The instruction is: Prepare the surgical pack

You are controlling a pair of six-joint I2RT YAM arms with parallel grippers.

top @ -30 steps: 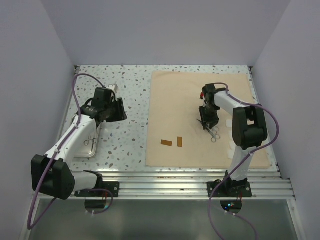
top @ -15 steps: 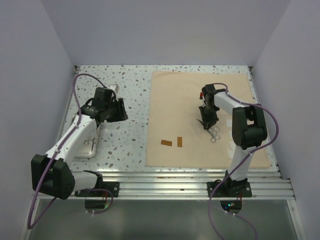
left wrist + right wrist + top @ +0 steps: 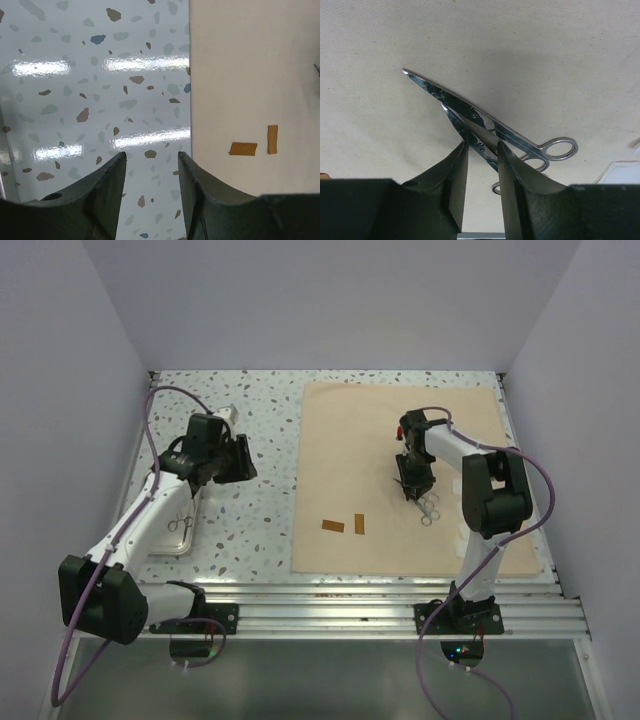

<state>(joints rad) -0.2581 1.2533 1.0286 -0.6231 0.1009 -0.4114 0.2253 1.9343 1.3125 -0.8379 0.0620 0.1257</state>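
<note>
Strips [image 3: 332,526] of brown, two of them, lie just apart on the near half of the tan cloth [image 3: 350,440], which is spread flat over the right side of the table [image 3: 260,510]. Level with them at the near left, the steel tray [image 3: 172,546] sits on the table, well apart from the cloth, with an instrument [image 3: 180,524] in it and my left arm crossing above. Farther in, two scissor-like instruments [image 3: 485,117] lie overlapping on the cloth, with gauze [image 3: 622,174] just to their right. My right gripper [image 3: 483,146] is down on them, fingers straddling the nearer one; whether they pinch it I cannot tell. Farthest, my left gripper [image 3: 151,157] hangs over the speckled table left of the cloth, jaws apart, holding nothing.
</note>
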